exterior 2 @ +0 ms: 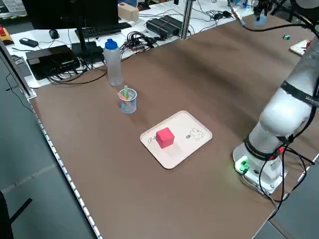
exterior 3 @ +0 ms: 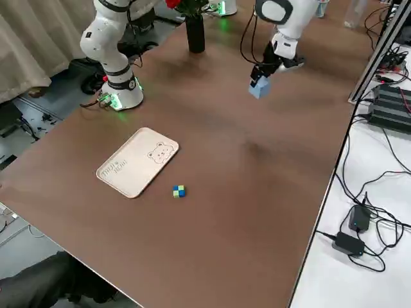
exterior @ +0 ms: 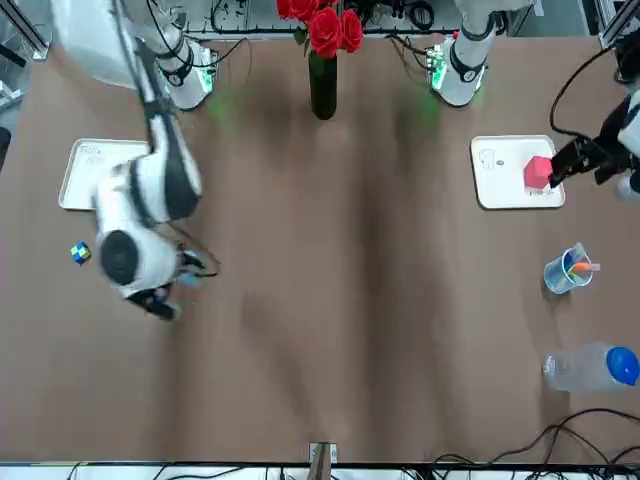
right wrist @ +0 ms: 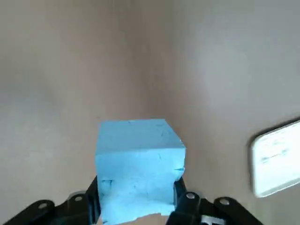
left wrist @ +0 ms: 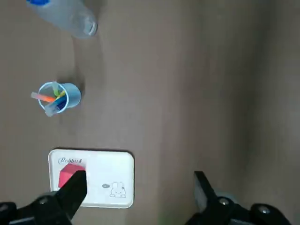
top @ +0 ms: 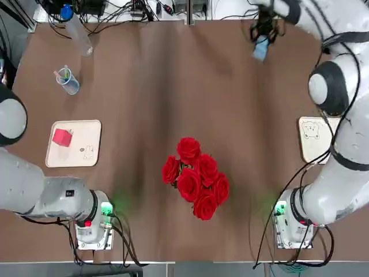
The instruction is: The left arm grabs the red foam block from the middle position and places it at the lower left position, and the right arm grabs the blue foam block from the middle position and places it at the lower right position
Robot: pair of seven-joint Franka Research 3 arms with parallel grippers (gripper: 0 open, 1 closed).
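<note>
The red foam block (top: 61, 137) rests on the left cream tray (top: 86, 151), also seen as red foam block (exterior 2: 165, 137). In the front view my left gripper (exterior: 583, 160) hangs just beside and above the block; the left wrist view shows that gripper (left wrist: 138, 187) open and empty, well above the tray. The blue foam block (right wrist: 138, 161) is pinched between my right gripper's fingers (right wrist: 180, 201). That right gripper (top: 262, 41) is raised over the far right part of the table, with the blue foam block (exterior 3: 259, 86) clear of the surface.
A second cream tray (top: 316, 138) lies at the right edge, with a small multi-coloured cube (exterior 3: 179, 190) beyond it. A vase of red roses (top: 195, 176) stands near the front centre. A cup of pens (top: 67, 81) and a standing bottle (top: 78, 32) are far left.
</note>
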